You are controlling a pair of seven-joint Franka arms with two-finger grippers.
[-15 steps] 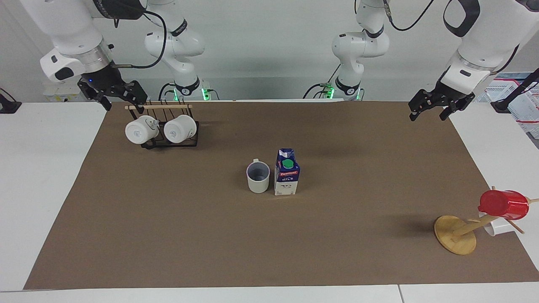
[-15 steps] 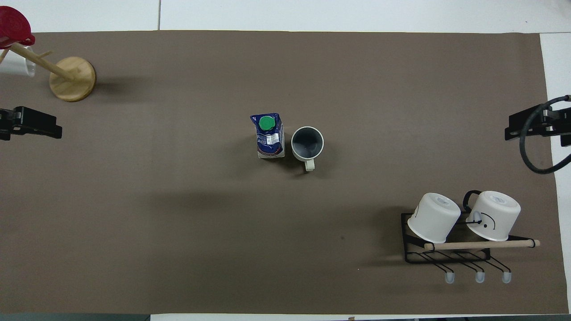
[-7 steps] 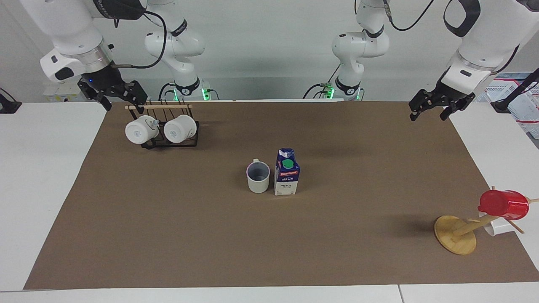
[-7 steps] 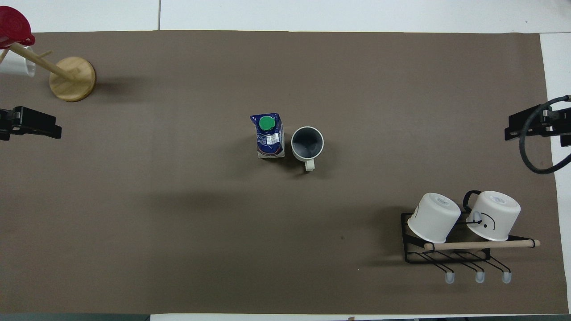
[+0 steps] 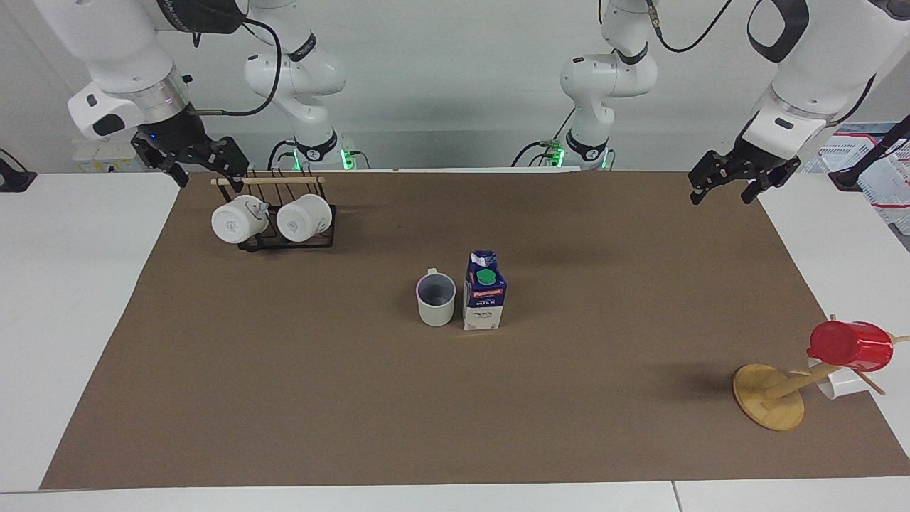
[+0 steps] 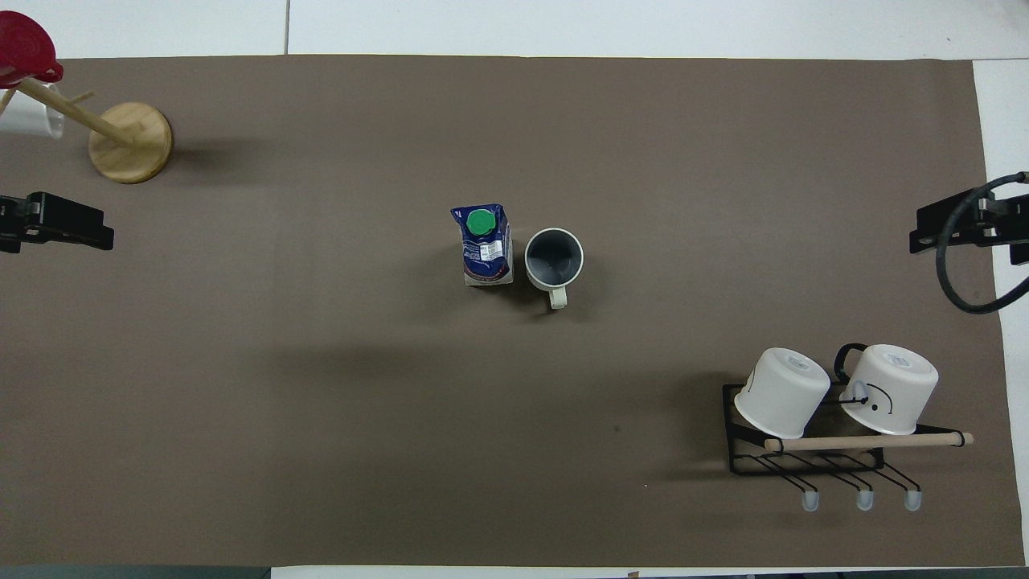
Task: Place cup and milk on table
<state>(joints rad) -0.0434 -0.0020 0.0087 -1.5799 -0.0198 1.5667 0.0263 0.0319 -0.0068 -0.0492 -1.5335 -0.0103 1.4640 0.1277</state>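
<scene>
Cup (image 5: 435, 299) and milk carton (image 5: 484, 290) upright, side by side, mid-frame on brown mat (image 5: 284, 398); placing looks done. Left gripper (image 5: 732, 181) upper right, right gripper (image 5: 190, 160) upper left, both spread, empty, parked.

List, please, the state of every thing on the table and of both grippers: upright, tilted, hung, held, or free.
cup: upright on the brown mat, mouth up, free, beside the milk.
milk: upright, green cap on, free.
two white mugs: hung tilted on the black rack.
red cup: hung on the wooden mug tree, mouth sideways.
left gripper: raised, jaws open, holding nothing.
right gripper: raised by the rack, jaws open, holding nothing.
</scene>
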